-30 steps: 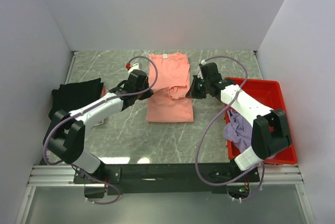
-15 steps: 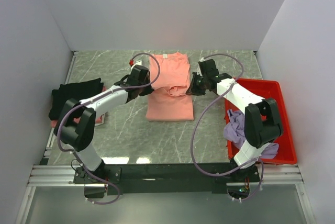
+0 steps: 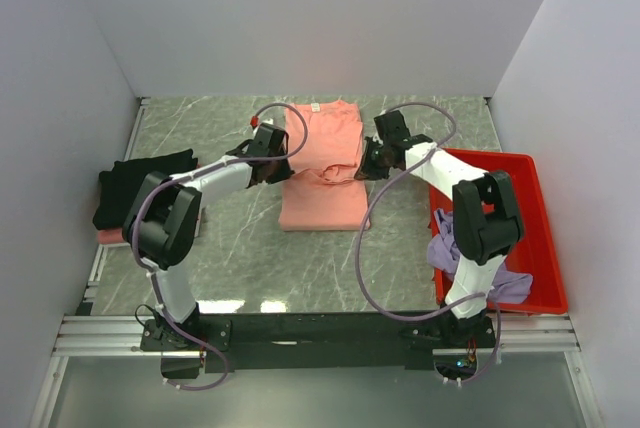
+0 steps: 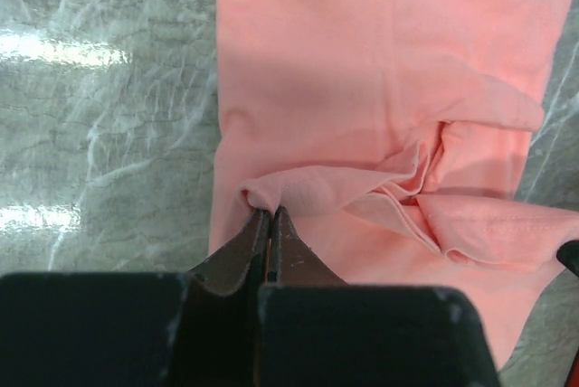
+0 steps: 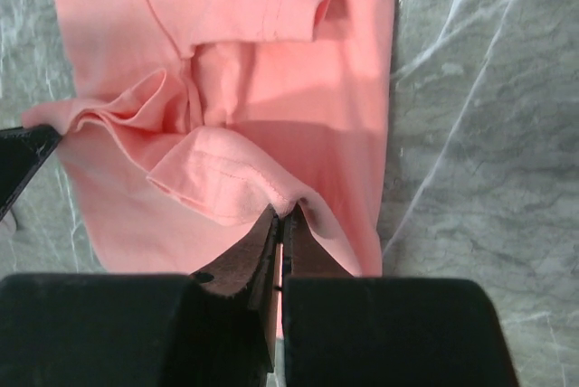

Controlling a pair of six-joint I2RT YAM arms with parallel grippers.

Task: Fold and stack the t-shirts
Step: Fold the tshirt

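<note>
The salmon-pink t-shirt (image 3: 322, 163) lies at the middle back of the table, folded to a narrow strip, its white neck label at the far end. My left gripper (image 3: 283, 169) is shut on a pinch of its left edge (image 4: 262, 195). My right gripper (image 3: 362, 170) is shut on a pinch of its hemmed right edge (image 5: 288, 199). The lower part is doubled up over the middle, with a loose ridge of cloth (image 4: 416, 197) between the grippers. A black t-shirt (image 3: 135, 188) lies folded at the left on a pink one (image 3: 110, 236). A lavender-purple t-shirt (image 3: 458, 248) lies crumpled in the red tray (image 3: 520, 183).
The red tray stands at the right edge of the table, next to my right arm. Grey marble tabletop (image 3: 240, 248) shows in front of the salmon shirt. White walls close the table on three sides.
Both grippers have moved lower, keeping the shirt's lower part doubled up over its middle. The visible near end of the shirt has hardly moved.
</note>
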